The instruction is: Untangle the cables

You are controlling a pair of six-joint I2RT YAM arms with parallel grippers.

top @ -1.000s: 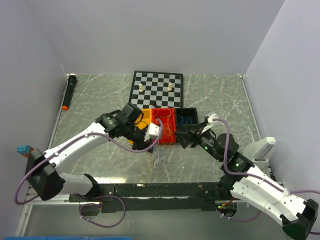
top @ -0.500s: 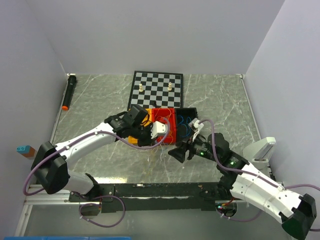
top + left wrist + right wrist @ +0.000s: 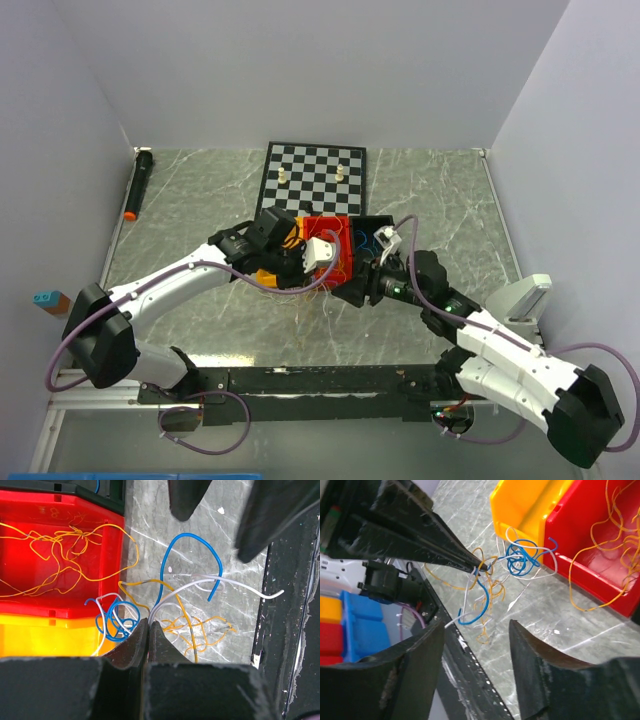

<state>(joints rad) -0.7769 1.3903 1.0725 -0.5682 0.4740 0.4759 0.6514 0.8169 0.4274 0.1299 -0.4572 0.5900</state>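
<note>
The cables (image 3: 192, 540) are a tangle of blue, orange-yellow and whitish wires hanging just in front of the red bin (image 3: 30, 607). My left gripper (image 3: 148, 622) is shut on them, with a whitish strand coming out of its tips. In the right wrist view the same tips (image 3: 481, 566) pinch the knot, and a blue coil (image 3: 520, 560) dangles beside the yellow bin (image 3: 530, 505). My right gripper (image 3: 475, 625) is open, its jaws apart on either side below the hanging strands and touching none. More orange wires (image 3: 615, 545) lie inside the red bin.
A black bin (image 3: 372, 230) holding blue wire stands right of the red bin (image 3: 335, 225). A chessboard (image 3: 313, 175) with two pieces lies behind. A black marker (image 3: 137, 185) lies at the far left. The black front rail (image 3: 470, 680) runs well in front of my right gripper.
My right gripper has swung left from beside the black bin to the tangle, and its jaws have narrowed a little. The left gripper shifted slightly forward, then held the wires still.
</note>
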